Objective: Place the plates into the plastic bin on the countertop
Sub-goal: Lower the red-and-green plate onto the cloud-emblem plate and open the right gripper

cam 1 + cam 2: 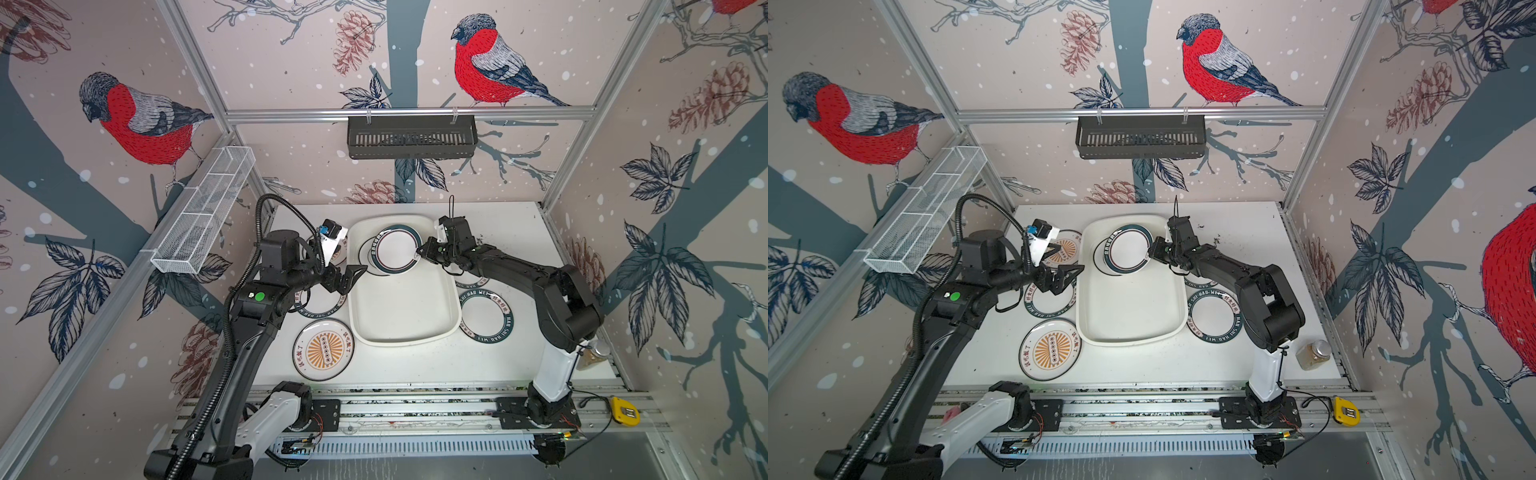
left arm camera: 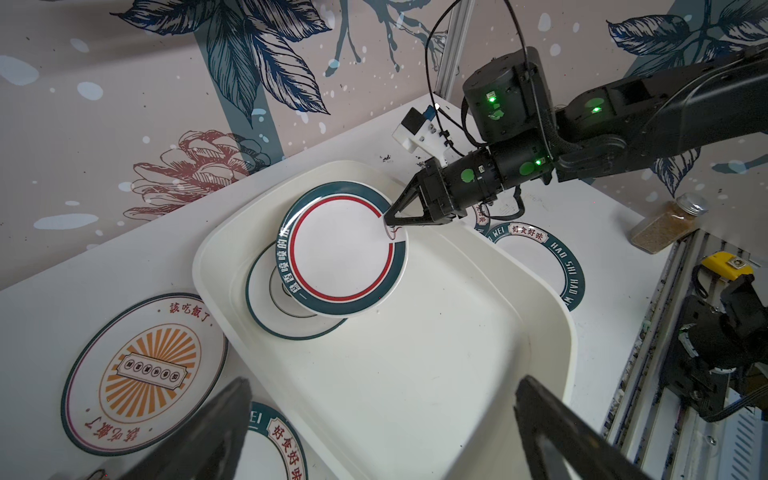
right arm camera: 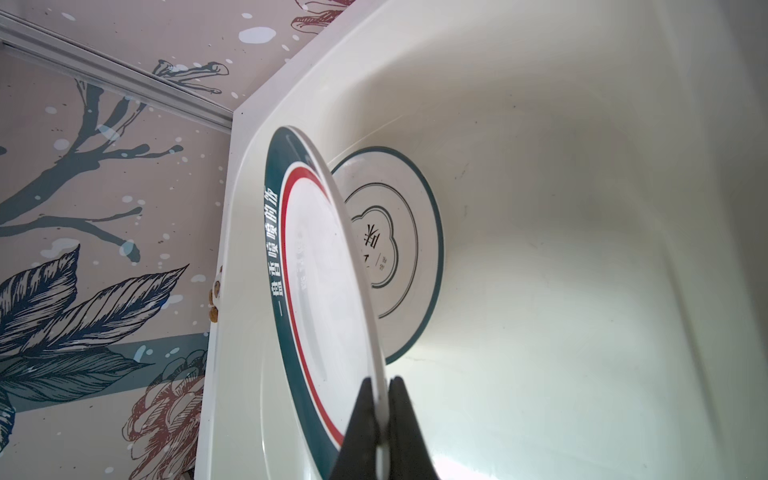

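Clamped on the rim of a round white plate with a dark green band and a thin red ring (image 2: 340,257), the jaws of the right gripper (image 2: 388,218) are shut down to the rim's thickness. The jaws of the left gripper (image 1: 353,279) are spread wide with nothing between them, just beside the left rim of the large white shallow plastic bin (image 1: 403,307).

The held plate is tilted over the far end of the bin, which stands in the middle of the white countertop (image 1: 415,365). It overlaps a white plate with thin dark rings (image 3: 399,216) lying flat on the bin floor. White lettering on the green band is read only in the wrist views. A cloud-shaped emblem at the lower plate's centre is shown by the right wrist view alone.

In the top views the plates outside the bin are seen together: an orange sunburst plate (image 1: 323,350) at the front left and a green lettered-rim plate (image 1: 487,321) on the right.
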{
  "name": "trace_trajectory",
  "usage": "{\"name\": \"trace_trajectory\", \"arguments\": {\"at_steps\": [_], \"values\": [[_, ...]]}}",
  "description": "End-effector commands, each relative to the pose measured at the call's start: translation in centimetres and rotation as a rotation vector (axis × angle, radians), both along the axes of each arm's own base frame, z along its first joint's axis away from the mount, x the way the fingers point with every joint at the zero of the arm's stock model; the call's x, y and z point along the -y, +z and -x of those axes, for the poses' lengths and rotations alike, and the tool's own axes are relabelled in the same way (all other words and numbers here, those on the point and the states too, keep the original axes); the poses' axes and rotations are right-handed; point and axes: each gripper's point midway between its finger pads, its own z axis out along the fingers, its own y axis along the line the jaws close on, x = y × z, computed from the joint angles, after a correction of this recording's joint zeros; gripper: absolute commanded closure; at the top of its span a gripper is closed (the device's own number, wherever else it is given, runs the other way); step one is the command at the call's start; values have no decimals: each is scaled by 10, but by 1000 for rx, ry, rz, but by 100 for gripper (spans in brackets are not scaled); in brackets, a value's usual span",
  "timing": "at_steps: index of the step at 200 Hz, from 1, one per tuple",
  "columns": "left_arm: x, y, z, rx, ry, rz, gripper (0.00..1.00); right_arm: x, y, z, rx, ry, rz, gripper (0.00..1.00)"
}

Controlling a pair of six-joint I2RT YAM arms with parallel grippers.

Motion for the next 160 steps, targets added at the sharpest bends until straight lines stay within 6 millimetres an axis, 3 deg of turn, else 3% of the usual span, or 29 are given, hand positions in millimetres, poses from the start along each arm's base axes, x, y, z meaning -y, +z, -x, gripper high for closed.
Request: {"name": "trace_trajectory", "arguments": {"at_steps": [1, 85, 160], "values": [[5, 9, 1, 19, -29, 25, 2, -7, 3, -10, 7, -2, -21, 98], [7, 8, 0, 8, -41, 33, 2, -31, -18, -20, -46, 31, -37, 96], [10, 16, 6, 6, -62, 55, 2, -39, -33, -24, -74, 31, -29, 94]]}}
